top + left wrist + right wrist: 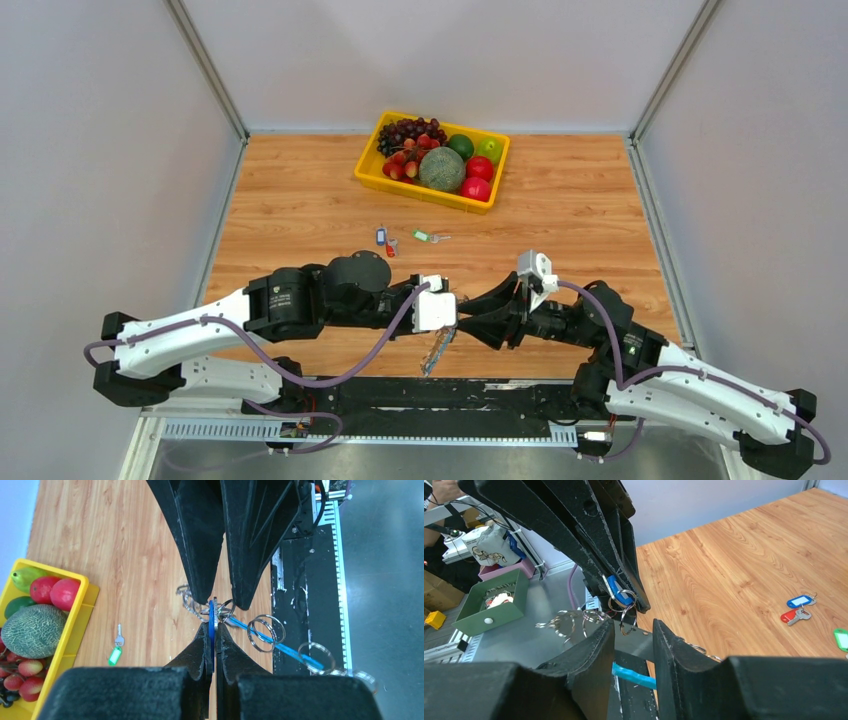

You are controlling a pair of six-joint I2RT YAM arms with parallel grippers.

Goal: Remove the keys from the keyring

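Note:
My left gripper (211, 626) is shut on a blue key (211, 616) that still hangs on the keyring (280, 645), a floppy blue strip with several metal split rings (266, 629). My right gripper (634, 630) is open, tip to tip with the left gripper (462, 322), its fingers either side of the rings below the blue key (618, 590). The keyring dangles over the table's near edge (437, 352). A blue key (380, 236), a red key (391, 247) and a green key (422, 236) lie loose on the table.
A yellow fruit tray (368, 172) stands at the far middle of the wooden table. The black base rail (450, 395) runs along the near edge under the grippers. A green box (489, 605) sits off the table.

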